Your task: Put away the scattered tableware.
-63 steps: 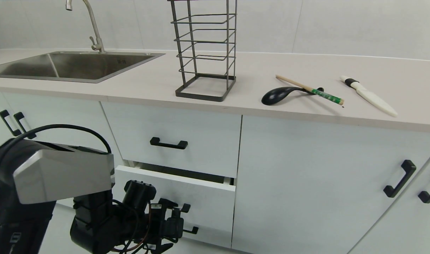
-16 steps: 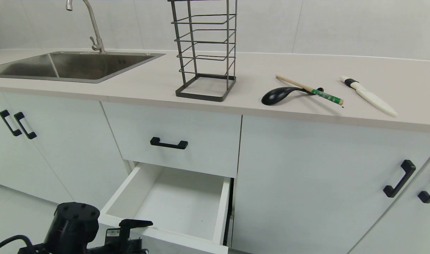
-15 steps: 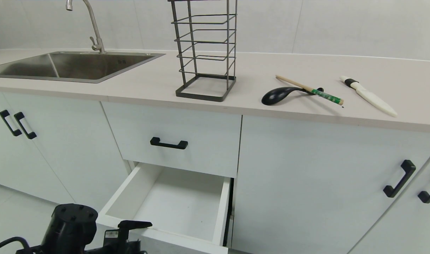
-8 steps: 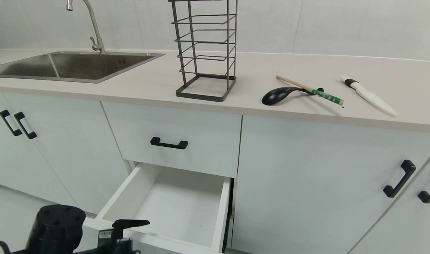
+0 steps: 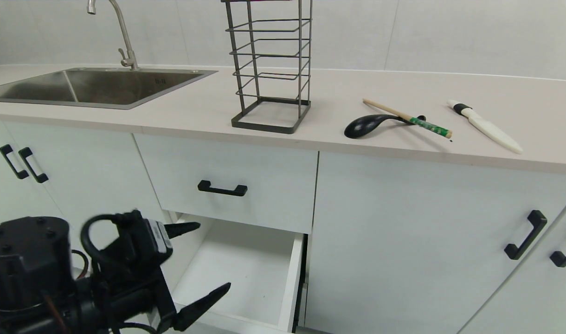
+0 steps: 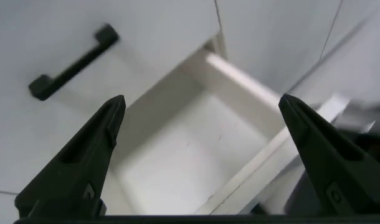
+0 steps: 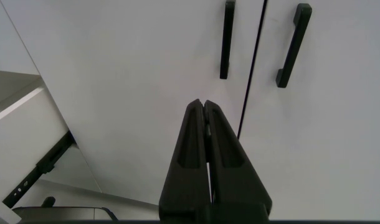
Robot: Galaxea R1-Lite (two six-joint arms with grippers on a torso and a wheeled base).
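Left tool (image 5: 214,255) rose, spread wide, over one drawer (image 5: 290,278); right tool (image 7: 204,104) pinched closed.

Light: bright, even and soft, from overhead on the pale counter (image 5: 338,93) and cabinets (image 5: 403,222).
Shadows: a soft band under the counter's front edge; faint ones beside the spoon (image 5: 364,126) and knife (image 5: 487,126).
Glare: dull sheen in the sink (image 5: 93,86), upper left of the head view.
Blur: the left wrist view smears the drawer rim (image 6: 252,78) and a black handle (image 6: 71,62).
Distortion: the counter edge slopes down toward the head view's right side.
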